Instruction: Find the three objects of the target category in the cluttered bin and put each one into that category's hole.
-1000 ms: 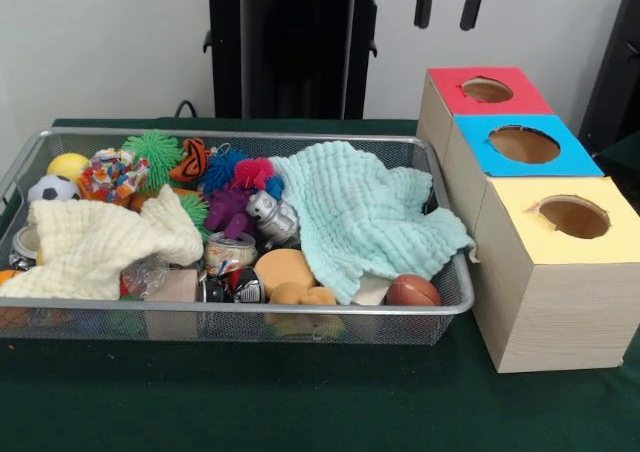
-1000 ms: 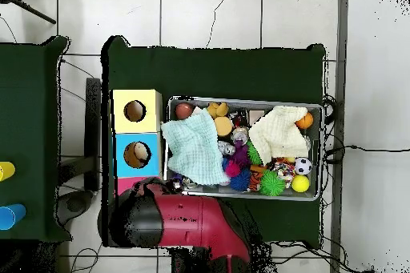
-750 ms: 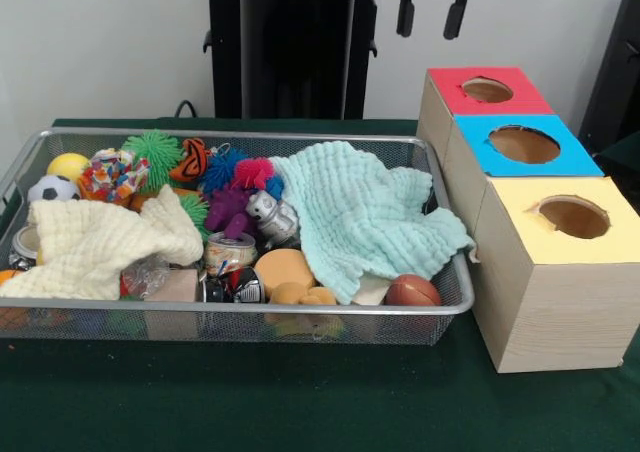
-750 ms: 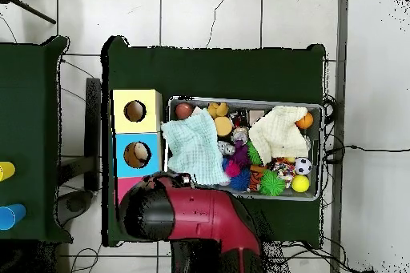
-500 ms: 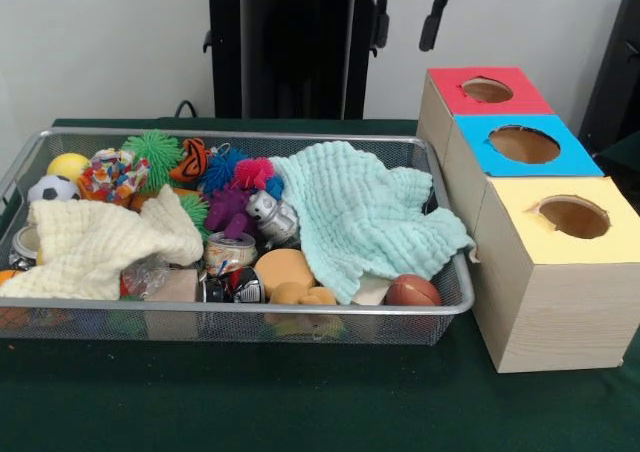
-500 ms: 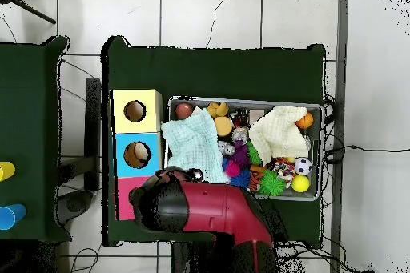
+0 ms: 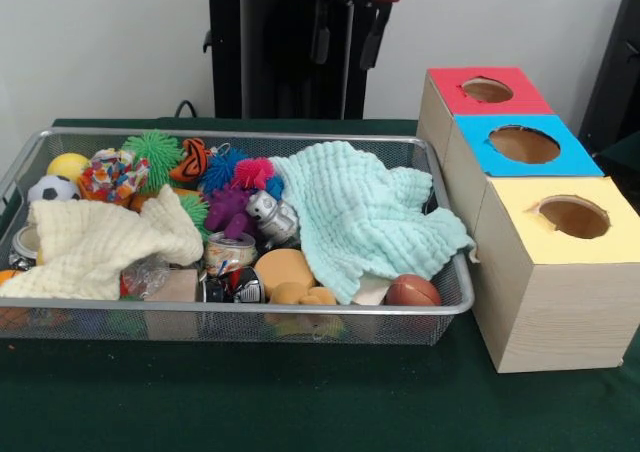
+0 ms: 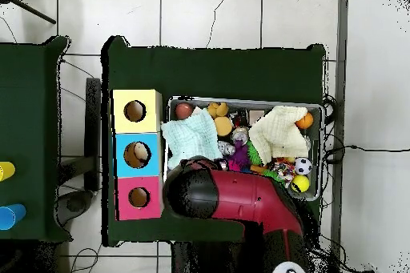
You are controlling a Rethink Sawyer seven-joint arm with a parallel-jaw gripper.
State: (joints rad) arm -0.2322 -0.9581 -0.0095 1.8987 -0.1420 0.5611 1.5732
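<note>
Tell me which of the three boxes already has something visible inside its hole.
The blue box, the middle one: the overhead view shows a pale round object in its hole, while the yellow box and red box show dark holes.

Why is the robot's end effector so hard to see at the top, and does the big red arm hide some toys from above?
Front view: the end effector hangs dark against the dark pedestal, so it blends in. Overhead view: the red arm covers the lower edge of the bin, hiding some toys there.

green tablecloth (image 7: 300,402), tiled floor (image 8: 208,14), white wall (image 7: 100,42)
</note>
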